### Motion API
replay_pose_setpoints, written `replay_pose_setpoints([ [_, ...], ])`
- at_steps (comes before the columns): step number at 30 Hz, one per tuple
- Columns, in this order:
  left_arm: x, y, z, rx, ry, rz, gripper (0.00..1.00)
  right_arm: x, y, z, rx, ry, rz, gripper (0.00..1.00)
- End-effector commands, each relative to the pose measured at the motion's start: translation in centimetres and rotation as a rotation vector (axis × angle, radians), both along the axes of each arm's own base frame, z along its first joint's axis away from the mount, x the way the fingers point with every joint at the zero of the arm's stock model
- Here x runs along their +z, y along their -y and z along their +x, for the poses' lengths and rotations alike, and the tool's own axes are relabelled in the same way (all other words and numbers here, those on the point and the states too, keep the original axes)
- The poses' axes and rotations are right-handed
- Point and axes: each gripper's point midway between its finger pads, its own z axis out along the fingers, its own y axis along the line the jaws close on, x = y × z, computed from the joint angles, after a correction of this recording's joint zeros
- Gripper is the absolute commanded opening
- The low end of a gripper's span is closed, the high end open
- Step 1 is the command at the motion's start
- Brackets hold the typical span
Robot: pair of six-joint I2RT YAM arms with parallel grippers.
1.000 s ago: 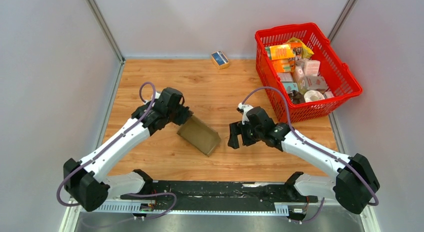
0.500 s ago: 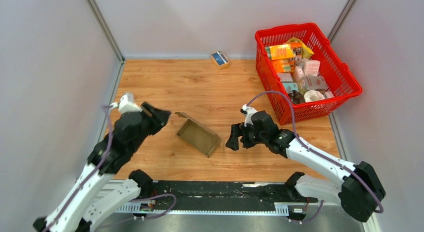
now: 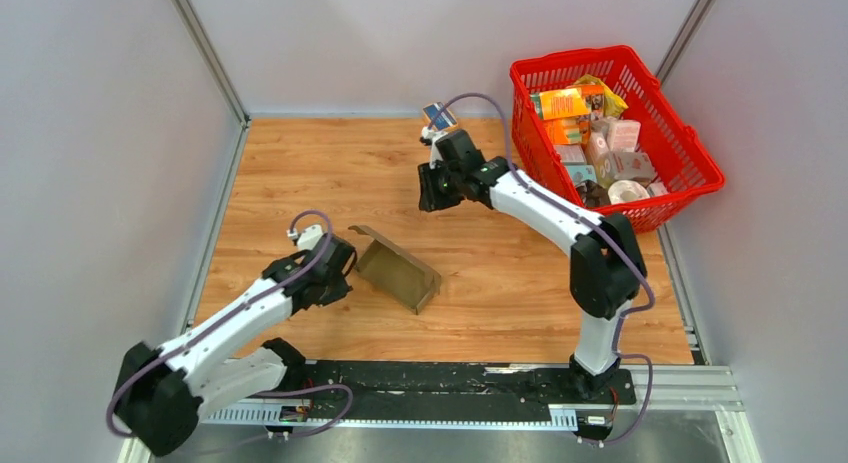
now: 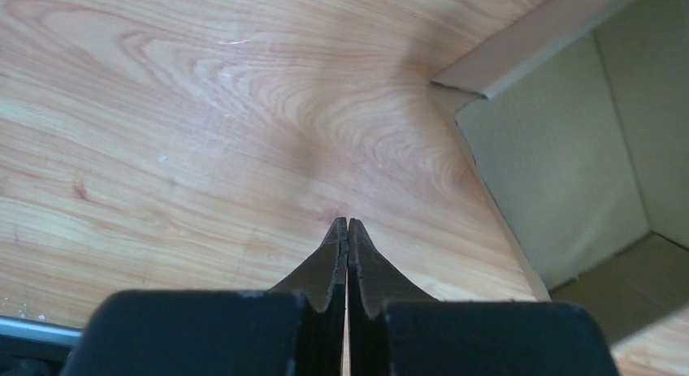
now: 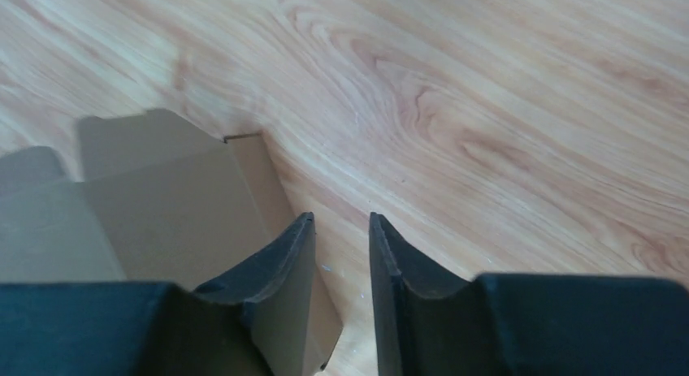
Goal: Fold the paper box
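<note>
Wooden bench | cardboard box mid-bench, half-formed, nobody holding it | left tool pinched closed, empty, just beside its corner | right tool slightly parted, empty, well off | risk imo: a one-sided nudge just skates it away

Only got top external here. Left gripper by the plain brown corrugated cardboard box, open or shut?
Observer: Left wrist view shows the left gripper shut, jaws pressed together, nothing between them.
Operator: Touching the cardboard?
Observer: No. Its tips point at the wooden tabletop; the plain brown corrugated cardboard box lies apart, to their right in that view.
Operator: Right gripper?
Observer: Right wrist view shows the right gripper open and empty, wood visible in the gap.
</note>
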Motion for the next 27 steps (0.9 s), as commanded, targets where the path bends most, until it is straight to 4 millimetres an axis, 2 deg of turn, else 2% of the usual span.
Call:
replay_pose_setpoints([
  [1,0.9,2.8,3.9,0.007,0.027,-0.025,0.00,-3.6,-2.1,-0.7,0.115,-0.018,-0.177,0.31],
  [5,-0.7,3.6,5.4,0.032,0.006,-0.012,0.00,-5.9,-4.4,-1.1,0.191,-0.023,-0.162,0.22],
  [10,-2.2,4.2,6.0,0.067,-0.007,-0.027,0.00,-8.7,-6.7,-3.1,0.324,-0.030,-0.212,0.18],
  [13,-2.8,4.5,6.6,0.077,-0.003,-0.026,0.00,-9.5,-8.0,-4.2,0.393,-0.022,-0.196,0.18],
  [15,-2.8,5.1,7.7,0.063,0.016,-0.025,0.00,-9.8,-8.8,-5.0,0.439,-0.021,-0.178,0.19],
  [16,-2.8,5.4,8.2,0.055,0.021,-0.026,0.00,-9.3,-9.7,-5.3,0.485,-0.006,-0.132,0.19],
  [20,-3.2,5.8,8.6,0.041,0.022,-0.022,0.00,-8.3,-11.3,-6.8,0.613,0.013,-0.042,0.20],
  [21,-3.5,5.5,8.2,0.040,0.018,-0.022,0.00,-8.2,-11.2,-6.3,0.596,0.029,-0.050,0.21],
  [22,-3.4,5.3,8.0,0.038,0.023,-0.021,0.00,-8.1,-10.4,-4.8,0.531,0.066,-0.108,0.22],
  [23,-2.6,5.3,8.0,0.035,0.054,-0.037,0.00,-8.0,-9.5,-3.8,0.484,0.057,-0.126,0.22],
  [24,-3.0,4.7,7.4,0.030,0.056,-0.024,0.04,-7.8,-9.0,-3.5,0.472,0.048,-0.124,0.22],
  [25,-2.0,4.2,7.4,0.039,0.093,-0.028,0.06,-7.1,-8.4,-3.1,0.443,0.048,-0.122,0.26],
  [27,-1.5,3.2,6.6,0.037,0.096,-0.008,0.17,-6.4,-5.9,-1.5,0.282,0.024,-0.175,0.36],
])
